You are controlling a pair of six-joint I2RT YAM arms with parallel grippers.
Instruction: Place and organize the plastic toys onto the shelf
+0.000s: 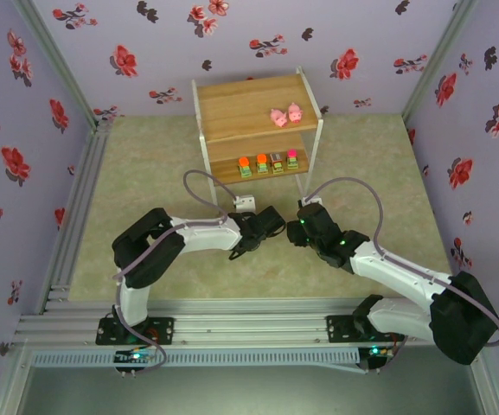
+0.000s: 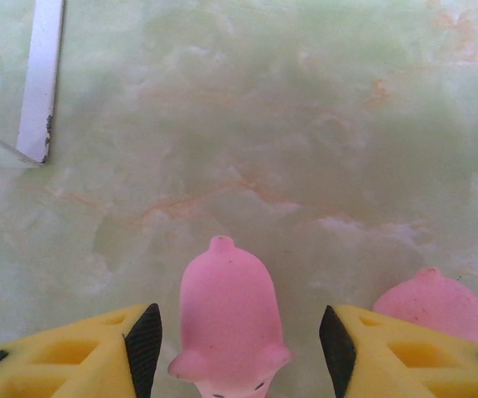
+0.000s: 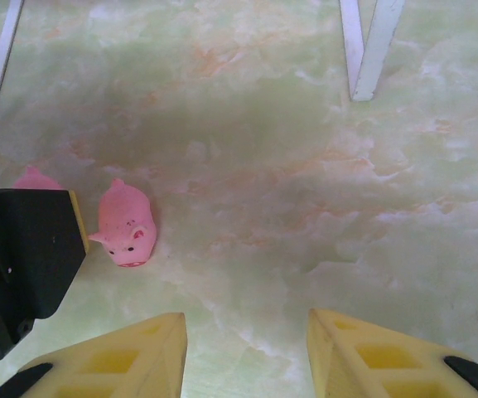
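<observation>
Your left gripper [image 2: 240, 342] stands apart around the pink pig [image 2: 229, 307] at the bottom middle of the left wrist view; it seems not to touch yet, though the tips are cut off. Squeeze slowly so it misses the other pig [image 2: 437, 303] at lower right. Your right gripper [image 3: 247, 332] is apart and holds nothing; hold it back, then aim for the shelf [image 1: 253, 108] top, beside the two pigs [image 1: 285, 115] there.
</observation>
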